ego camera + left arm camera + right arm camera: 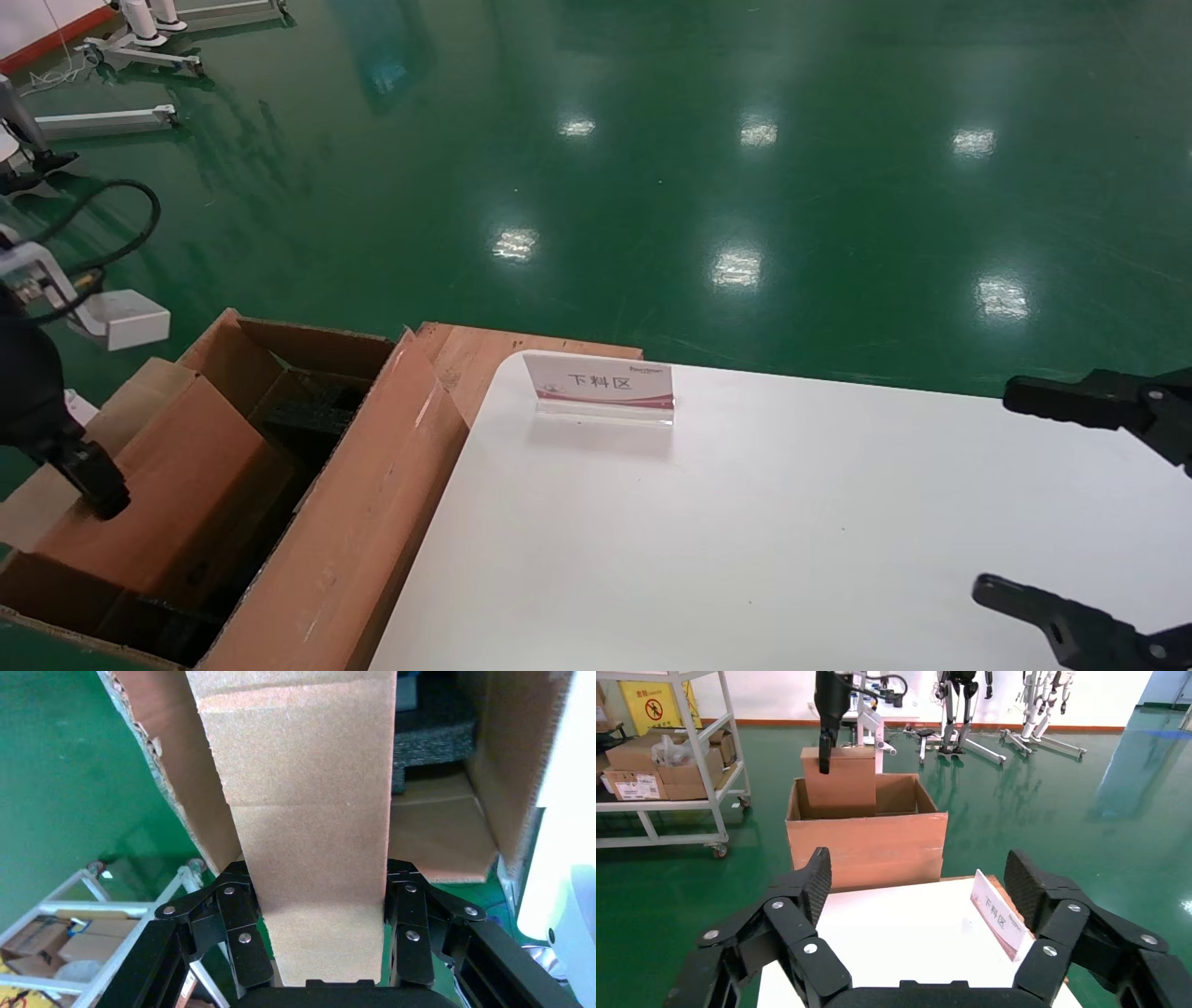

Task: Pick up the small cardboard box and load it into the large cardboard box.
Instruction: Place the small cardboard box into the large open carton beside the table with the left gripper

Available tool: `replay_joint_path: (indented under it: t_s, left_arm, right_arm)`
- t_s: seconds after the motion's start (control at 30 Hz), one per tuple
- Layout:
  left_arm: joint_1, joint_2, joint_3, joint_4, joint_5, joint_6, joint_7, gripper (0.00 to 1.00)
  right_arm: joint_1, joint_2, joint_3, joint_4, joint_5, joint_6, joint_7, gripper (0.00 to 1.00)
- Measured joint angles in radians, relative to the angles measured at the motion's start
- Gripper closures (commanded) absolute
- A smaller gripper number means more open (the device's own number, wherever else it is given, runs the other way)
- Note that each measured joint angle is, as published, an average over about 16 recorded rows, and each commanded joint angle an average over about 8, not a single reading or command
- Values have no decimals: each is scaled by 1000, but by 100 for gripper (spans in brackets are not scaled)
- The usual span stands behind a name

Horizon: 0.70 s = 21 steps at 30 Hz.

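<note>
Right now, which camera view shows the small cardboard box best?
The left wrist view: the small cardboard box fills it, gripped by the left tool. The head view shows it partly; the right wrist view, far off.

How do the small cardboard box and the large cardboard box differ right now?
The small cardboard box is slim and closed, held by the left gripper; the large cardboard box is much bigger, deep and open-topped, standing beside the table. The small one tilts into the large one's opening. Both are plain brown cardboard.
</note>
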Motion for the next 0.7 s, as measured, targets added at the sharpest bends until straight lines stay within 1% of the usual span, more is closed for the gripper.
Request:
replay_joint_path:
  t_s: [0.4,0.7]
  left_arm:
    - [163,20,-10,174,-23,-39,53,100]
    - [252,45,-24,295,-40,-68,100,100]
  right_arm:
    - [0,0,-1,0,0,0,0,0]
    - [0,1,-1,0,1,1,-1,0]
